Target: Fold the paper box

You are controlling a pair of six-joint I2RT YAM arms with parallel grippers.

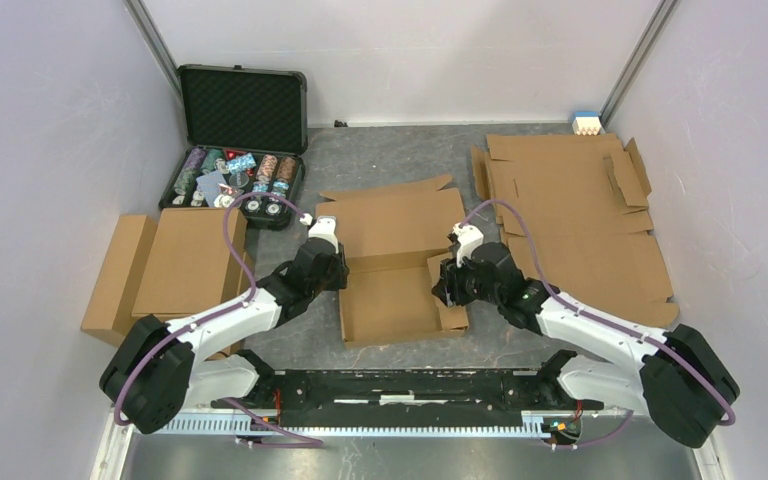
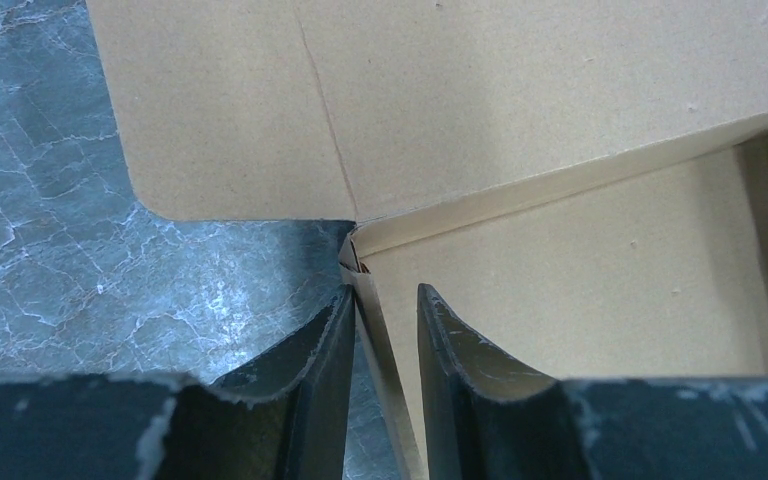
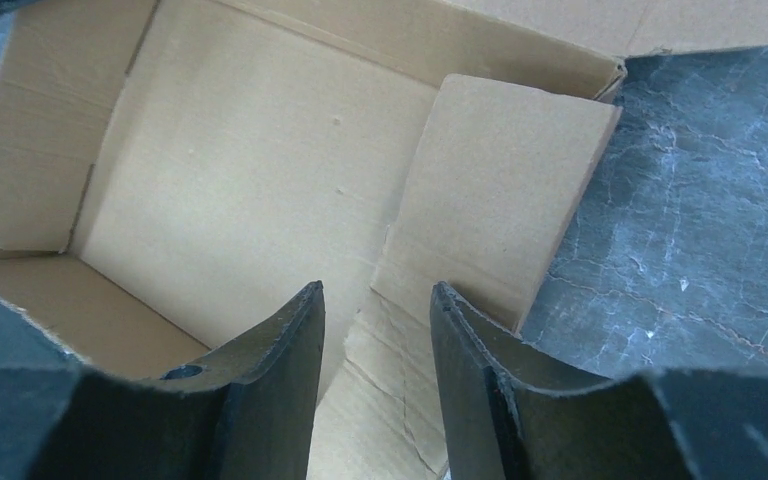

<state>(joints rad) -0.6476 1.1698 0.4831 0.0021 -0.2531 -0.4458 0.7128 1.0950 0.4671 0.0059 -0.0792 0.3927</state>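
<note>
Side walls going up: the left hand (image 2: 385, 320), fingers parted, straddles the raised left wall of the paper box (image 1: 390, 300) at mid-counter (image 1: 380, 165). The right hand (image 3: 375, 330), likewise unclenched, hovers over the leaning right flap (image 3: 500, 180). That flap likely needs standing upright before the far lid (image 1: 390, 225) closes. Flat sheets (image 1: 580, 220) lie beyond.

paper box (image 1: 392, 262) | brown cardboard | half-folded, lid open | table centre
</note>
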